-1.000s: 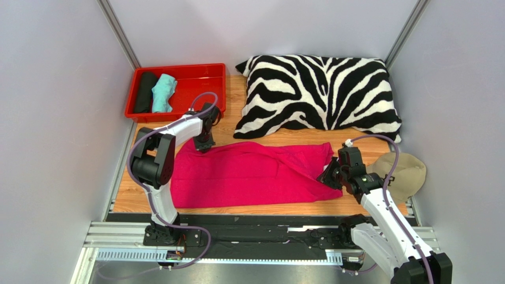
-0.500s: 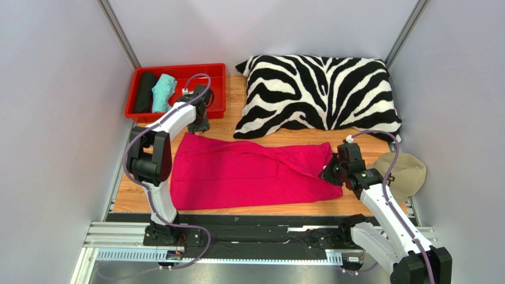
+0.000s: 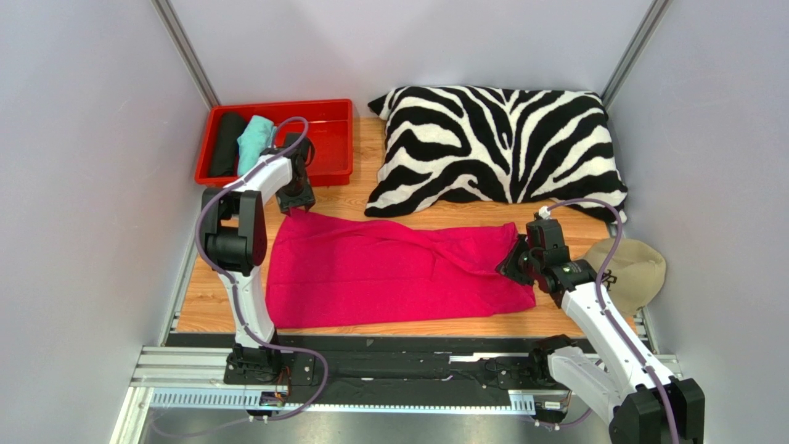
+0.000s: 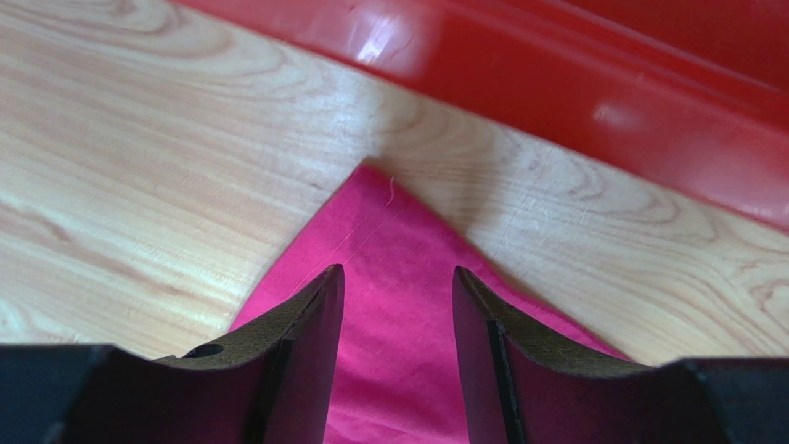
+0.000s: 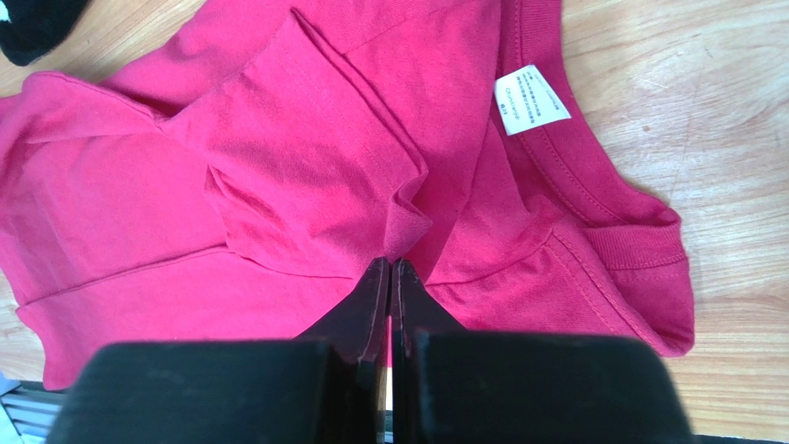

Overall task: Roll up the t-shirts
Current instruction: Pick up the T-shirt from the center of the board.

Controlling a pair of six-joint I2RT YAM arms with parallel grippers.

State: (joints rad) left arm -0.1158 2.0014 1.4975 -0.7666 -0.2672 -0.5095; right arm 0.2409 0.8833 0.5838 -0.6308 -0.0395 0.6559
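two grippers attend one garment. the left gripper [image 4: 396,277] hangs over the far-left corner of the pink t-shirt [image 3: 389,268]. its jaws stand apart with nothing between them, and the shirt corner lies flat on the wooden table [image 3: 344,199] below the fingers. judgement: an open jaw over a flat corner suggests this corner is set where it is wanted and the arm is free for the next hold.

the pink t-shirt lies spread across the middle of the table, long side running left to right, folded into a broad band. judgement: this lengthwise fold is the preparation for rolling, and no roll is started yet.

the right gripper [image 5: 390,264] is at the shirt's right end, near the collar and the white label [image 5: 531,99]. its jaws are pressed together on a puckered fold of the cloth. judgement: this pinch keeps the collar end under control, either to straighten it or to serve as the start of the roll.

the zebra-striped pillow [image 3: 495,148] lies beyond the shirt. the beige cap [image 3: 639,268] lies at the far right, beside the right arm. neither is touched.

containers: one red tray [image 3: 278,104] sits at the far-left corner of the table, just beyond the left gripper. it holds, left to right, a black roll [image 3: 225,143] and a teal roll [image 3: 252,141], side by side against its left wall. the right part of the tray is unoccupied. judgement: that space is likely meant for the pink shirt once rolled.
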